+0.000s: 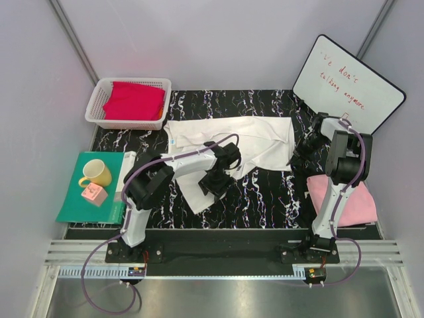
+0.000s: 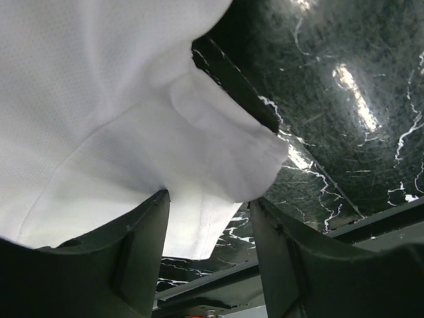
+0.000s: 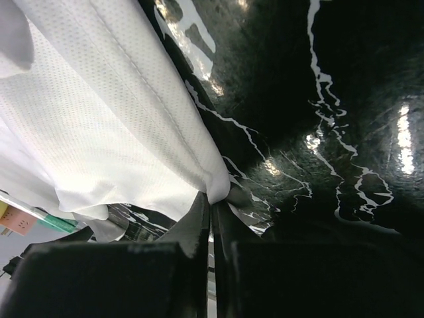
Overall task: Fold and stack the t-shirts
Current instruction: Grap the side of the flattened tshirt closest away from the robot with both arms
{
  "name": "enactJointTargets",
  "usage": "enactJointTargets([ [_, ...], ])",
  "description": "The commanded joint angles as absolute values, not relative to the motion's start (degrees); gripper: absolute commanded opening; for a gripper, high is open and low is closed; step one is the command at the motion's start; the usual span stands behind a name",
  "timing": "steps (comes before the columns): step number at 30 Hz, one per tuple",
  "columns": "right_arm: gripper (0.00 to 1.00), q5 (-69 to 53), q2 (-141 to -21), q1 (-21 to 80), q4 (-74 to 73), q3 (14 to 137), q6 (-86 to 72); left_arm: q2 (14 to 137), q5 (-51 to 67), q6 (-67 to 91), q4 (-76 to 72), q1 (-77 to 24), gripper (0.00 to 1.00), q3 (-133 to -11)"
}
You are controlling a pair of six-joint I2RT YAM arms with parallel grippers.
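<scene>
The white t-shirt [image 1: 232, 136] lies partly spread and rumpled across the middle of the black marble table. My left gripper [image 1: 216, 183] hovers over its lower left part. In the left wrist view the left gripper [image 2: 209, 222] is open, its jaws wide apart with a fold of the white t-shirt [image 2: 119, 126] just past the fingertips. My right gripper [image 1: 298, 159] is at the shirt's right edge. In the right wrist view the right gripper [image 3: 213, 199] is shut on a hem of the white t-shirt [image 3: 112, 126]. The pale pink t-shirt [image 1: 348, 199] lies folded at the right. The crimson t-shirt [image 1: 132, 101] lies in a basket.
A white plastic basket [image 1: 99, 99] stands at the back left. A teal-green mat [image 1: 73, 202] at the left holds a yellow mug [image 1: 97, 173] and a small pink block [image 1: 93, 194]. A whiteboard [image 1: 348, 83] leans at the back right. Grey walls close in both sides.
</scene>
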State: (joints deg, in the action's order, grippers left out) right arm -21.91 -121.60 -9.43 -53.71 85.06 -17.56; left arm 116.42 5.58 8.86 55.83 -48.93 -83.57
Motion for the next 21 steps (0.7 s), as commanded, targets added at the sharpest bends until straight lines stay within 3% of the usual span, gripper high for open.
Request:
enactJointTargets([
  [1,0.0,-22.1,-122.6,-9.3,-53.3,86.1,-16.7,114.4,5.5,9.6,56.7,-50.1,0.59,-85.8],
  [6,0.0,-22.9,-122.6,-9.3,-53.3,86.7,-16.9,115.4,5.5,9.4,56.5,-50.4,0.58,-84.4],
  [10,0.0,-24.4,-122.2,-9.3,-53.3,88.3,-17.2,117.1,3.9,9.3,56.6,-50.7,0.28,-82.9],
  [11,0.0,-24.7,-121.9,-9.3,-53.4,88.7,-17.3,117.2,3.4,9.8,56.6,-50.6,0.09,-82.7],
  [12,0.0,-24.8,-121.7,-9.3,-53.5,89.2,-17.4,117.3,2.2,10.0,56.6,-50.6,0.0,-82.4],
  [21,0.0,-26.1,-118.7,-9.3,-54.0,88.7,-17.5,113.8,-4.4,12.2,57.4,-50.3,0.0,-81.5],
])
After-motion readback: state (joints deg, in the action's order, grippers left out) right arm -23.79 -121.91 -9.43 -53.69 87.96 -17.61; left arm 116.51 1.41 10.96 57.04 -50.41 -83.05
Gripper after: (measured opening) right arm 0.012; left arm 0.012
